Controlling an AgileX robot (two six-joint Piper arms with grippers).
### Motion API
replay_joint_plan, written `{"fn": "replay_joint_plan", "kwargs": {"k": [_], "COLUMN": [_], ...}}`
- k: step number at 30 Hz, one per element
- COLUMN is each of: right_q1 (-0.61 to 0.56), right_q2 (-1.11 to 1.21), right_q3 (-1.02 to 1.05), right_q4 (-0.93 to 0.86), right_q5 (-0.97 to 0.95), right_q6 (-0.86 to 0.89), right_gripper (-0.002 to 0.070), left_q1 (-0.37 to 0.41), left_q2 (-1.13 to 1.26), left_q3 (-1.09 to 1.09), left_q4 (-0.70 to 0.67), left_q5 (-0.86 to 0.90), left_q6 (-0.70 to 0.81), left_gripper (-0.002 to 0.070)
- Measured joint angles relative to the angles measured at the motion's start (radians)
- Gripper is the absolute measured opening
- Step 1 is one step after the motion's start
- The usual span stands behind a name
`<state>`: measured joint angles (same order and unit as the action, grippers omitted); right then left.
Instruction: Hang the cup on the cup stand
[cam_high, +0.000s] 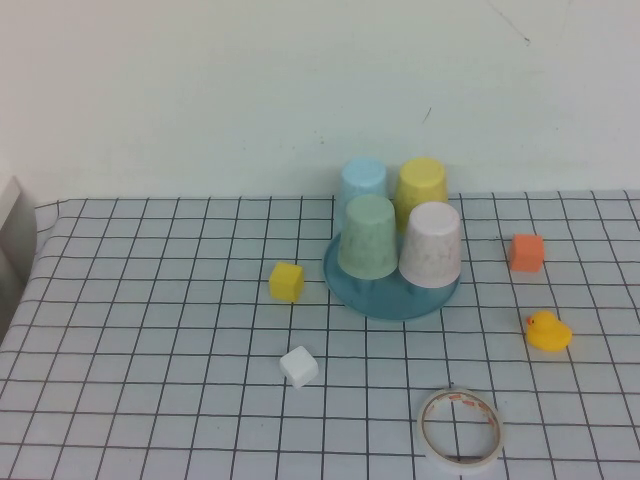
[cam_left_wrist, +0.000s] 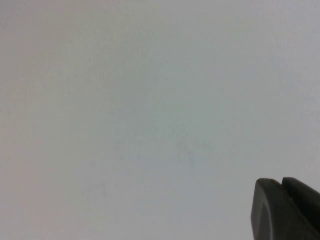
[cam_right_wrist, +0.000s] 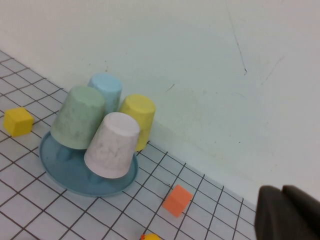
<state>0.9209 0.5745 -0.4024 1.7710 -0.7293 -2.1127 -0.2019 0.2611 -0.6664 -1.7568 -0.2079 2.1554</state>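
The pale pink cup (cam_high: 431, 244) sits upside down over a peg at the front right of the blue cup stand (cam_high: 390, 295). It also shows in the right wrist view (cam_right_wrist: 112, 145), on the stand's blue dish (cam_right_wrist: 60, 170). Neither gripper shows in the high view. My left gripper (cam_left_wrist: 281, 182) is shut and empty, facing a bare pale wall. My right gripper (cam_right_wrist: 281, 189) is shut and empty, raised well to the right of the stand. The pegs are partly hidden under the cups.
A light green cup (cam_high: 367, 236), a yellow cup (cam_high: 421, 192) and a light blue cup (cam_high: 363, 188) also sit inverted on the stand. Around it lie a yellow block (cam_high: 286, 281), a white block (cam_high: 299, 366), an orange block (cam_high: 526, 252), a rubber duck (cam_high: 547, 331) and a tape roll (cam_high: 460, 427).
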Motion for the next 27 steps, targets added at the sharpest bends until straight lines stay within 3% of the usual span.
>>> {"fn": "replay_joint_plan", "kwargs": {"k": [7, 20, 22, 23, 27], "right_q1": [0.000, 0.000, 0.000, 0.000, 0.000], "right_q2": [0.000, 0.000, 0.000, 0.000, 0.000], "right_q3": [0.000, 0.000, 0.000, 0.000, 0.000], "right_q4": [0.000, 0.000, 0.000, 0.000, 0.000], "right_q5": [0.000, 0.000, 0.000, 0.000, 0.002], "right_q6": [0.000, 0.000, 0.000, 0.000, 0.000], "right_gripper": [-0.0001, -0.0001, -0.0001, -0.0001, -0.0001], "left_q1": [0.117, 0.119, 0.119, 0.119, 0.129], "left_q2": [-0.181, -0.247, -0.269, -0.273, -0.277], "left_q3": [0.297, 0.394, 0.394, 0.396, 0.442], "left_q4": [0.003, 0.039, 0.206, 0.360, 1.163], "left_q5": [0.053, 0.120, 0.125, 0.129, 0.162], "left_q6": [-0.204, -0.287, -0.456, -0.613, -1.435], "left_gripper": [0.0000, 0.0000, 0.0000, 0.0000, 0.0000]}}
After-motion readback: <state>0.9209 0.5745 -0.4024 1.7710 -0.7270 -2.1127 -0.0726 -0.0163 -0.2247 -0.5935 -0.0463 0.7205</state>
